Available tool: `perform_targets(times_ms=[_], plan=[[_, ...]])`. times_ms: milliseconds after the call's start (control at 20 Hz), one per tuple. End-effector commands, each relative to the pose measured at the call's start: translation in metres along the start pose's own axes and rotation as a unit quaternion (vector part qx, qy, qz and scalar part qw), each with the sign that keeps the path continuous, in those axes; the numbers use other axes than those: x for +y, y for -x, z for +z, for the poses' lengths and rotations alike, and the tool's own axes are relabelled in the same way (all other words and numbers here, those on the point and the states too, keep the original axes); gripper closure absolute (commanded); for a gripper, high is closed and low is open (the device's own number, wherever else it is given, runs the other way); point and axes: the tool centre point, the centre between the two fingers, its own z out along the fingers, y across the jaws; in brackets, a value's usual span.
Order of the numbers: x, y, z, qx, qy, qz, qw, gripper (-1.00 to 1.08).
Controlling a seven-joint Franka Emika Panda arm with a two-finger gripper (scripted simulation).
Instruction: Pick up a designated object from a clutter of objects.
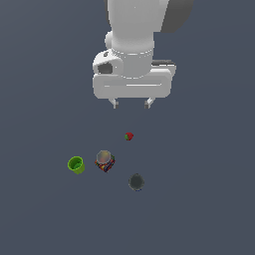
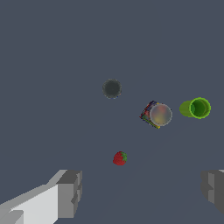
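Note:
The multicoloured cube (image 1: 105,163) (image 2: 150,114) lies on the grey floor with a pale translucent sphere overlapping its top. A bright green cup (image 1: 76,165) (image 2: 196,108) lies beside it toward the exterior view's left. A tiny red strawberry (image 1: 129,136) (image 2: 120,158) sits closest to the arm, and a dark grey roundish object (image 1: 136,182) (image 2: 112,88) lies farthest from it. My gripper (image 1: 132,103) (image 2: 140,190) hangs high above the floor, open and empty, behind the strawberry in the exterior view and well apart from the cube.
Only a flat, dark grey floor surrounds the five small items. The arm's white body fills the upper middle of the exterior view.

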Motion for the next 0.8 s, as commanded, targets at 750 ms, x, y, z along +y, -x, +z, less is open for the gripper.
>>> perform_targets(times_ms=[750], plan=[[0.011,-0.004,-0.005,0.008,0.007,-0.013,0.9999,-0.92]])
